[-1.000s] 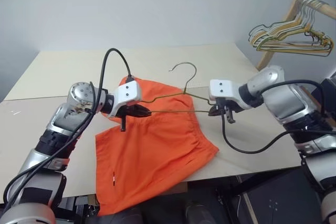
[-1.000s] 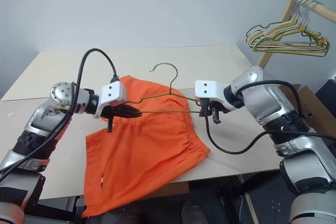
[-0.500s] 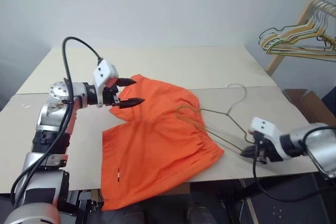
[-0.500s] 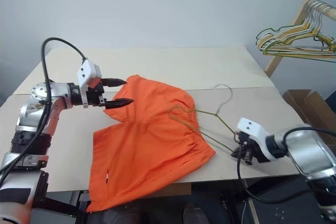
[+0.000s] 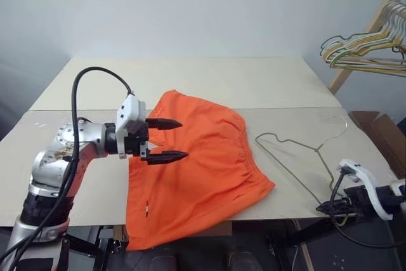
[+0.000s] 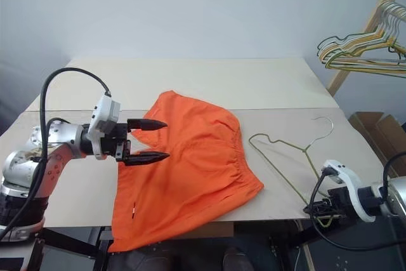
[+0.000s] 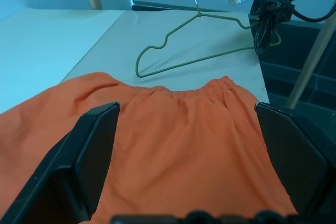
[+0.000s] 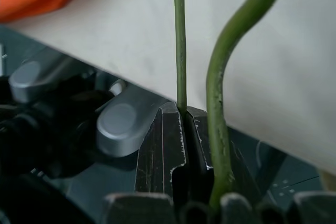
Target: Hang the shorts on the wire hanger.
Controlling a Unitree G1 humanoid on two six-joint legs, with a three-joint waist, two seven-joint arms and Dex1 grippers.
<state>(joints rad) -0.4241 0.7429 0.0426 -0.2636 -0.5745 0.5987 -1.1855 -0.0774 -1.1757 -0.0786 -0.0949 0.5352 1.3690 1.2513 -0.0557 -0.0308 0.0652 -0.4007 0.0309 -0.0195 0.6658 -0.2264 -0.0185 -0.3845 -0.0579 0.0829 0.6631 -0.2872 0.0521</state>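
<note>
We found the shorts (image 5: 200, 163) spread flat on the beige counter (image 5: 209, 80), with their lower hem hanging over its near edge. The wire hanger (image 5: 298, 157) was held tilted up over the counter just beside the elastic waistband, apart from the fabric, its hook toward the far right. Our left claw (image 5: 166, 139) hovered above the left part of the shorts, fingers spread wide and gripping nothing. Our right claw (image 5: 335, 207) sat at the counter's near right edge, fingers pressed together on one corner of the wire hanger; the right wrist view showed the thin wire pinched between the closed tips. A bunch of coloured hangers (image 5: 361, 55) hung on a wooden rack (image 5: 358, 52) at far right.
</note>
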